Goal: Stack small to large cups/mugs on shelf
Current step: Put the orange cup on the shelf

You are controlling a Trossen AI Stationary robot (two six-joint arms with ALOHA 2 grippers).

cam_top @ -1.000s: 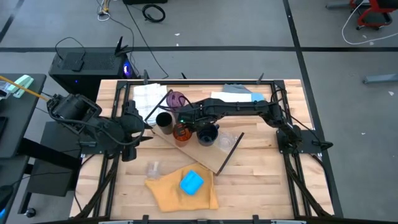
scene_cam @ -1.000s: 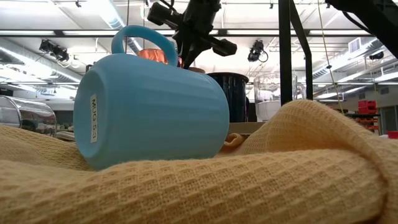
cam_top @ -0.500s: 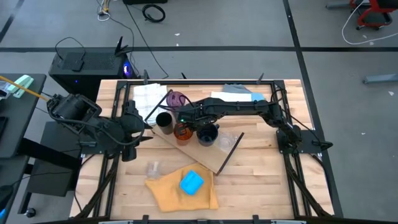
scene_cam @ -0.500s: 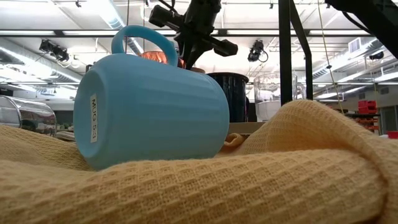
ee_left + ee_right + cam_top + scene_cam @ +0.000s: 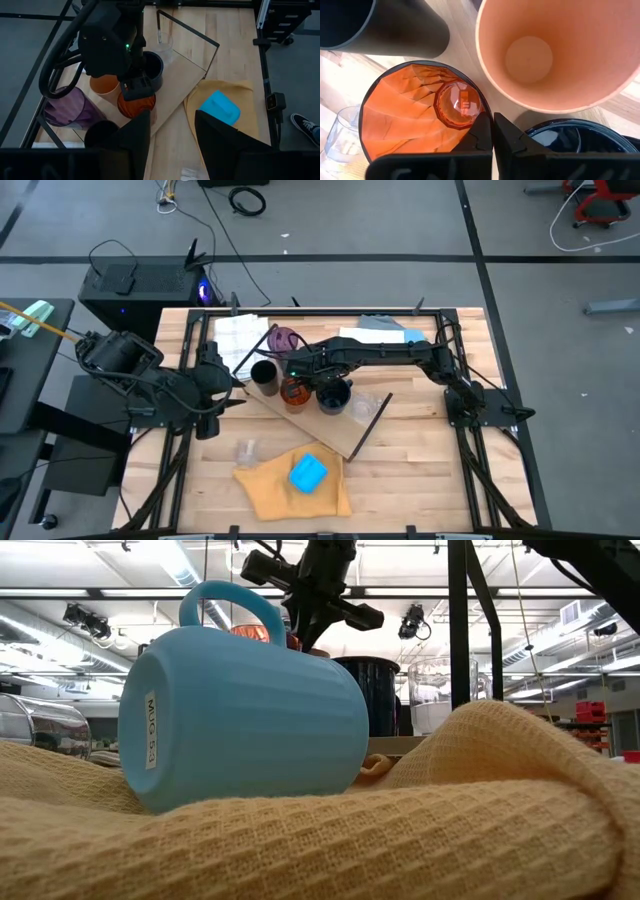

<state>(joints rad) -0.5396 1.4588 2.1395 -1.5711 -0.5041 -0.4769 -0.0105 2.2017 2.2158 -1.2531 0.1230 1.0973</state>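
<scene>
The light-wood shelf (image 5: 352,432) lies slantwise on the table. On it stand a black cup (image 5: 264,372), an amber ribbed cup (image 5: 292,393), a light orange cup (image 5: 105,87), a navy mug (image 5: 334,396) and a clear glass (image 5: 368,405). A purple tumbler (image 5: 287,340) is at the shelf's far edge. My right gripper (image 5: 298,383) is above the amber cup (image 5: 420,115) and shut on it. My left gripper (image 5: 172,122) is open and empty near the table's left edge. A bright blue mug (image 5: 308,473) lies on its side on a yellow cloth (image 5: 270,490). My right gripper pinches the amber cup's rim (image 5: 481,114) on the side toward the navy mug (image 5: 570,137), one finger inside the cup and one outside. The fingers point down from above. The cup is upright; whether its base is on the shelf I cannot tell.
The light orange cup (image 5: 560,50) and the black cup (image 5: 385,25) stand close around the amber cup. A second clear glass (image 5: 245,450) lies on its side on the tabletop near the yellow cloth. Folded cloths (image 5: 240,335) lie along the far edge. Black rods (image 5: 370,420) stand at the shelf's ends.
</scene>
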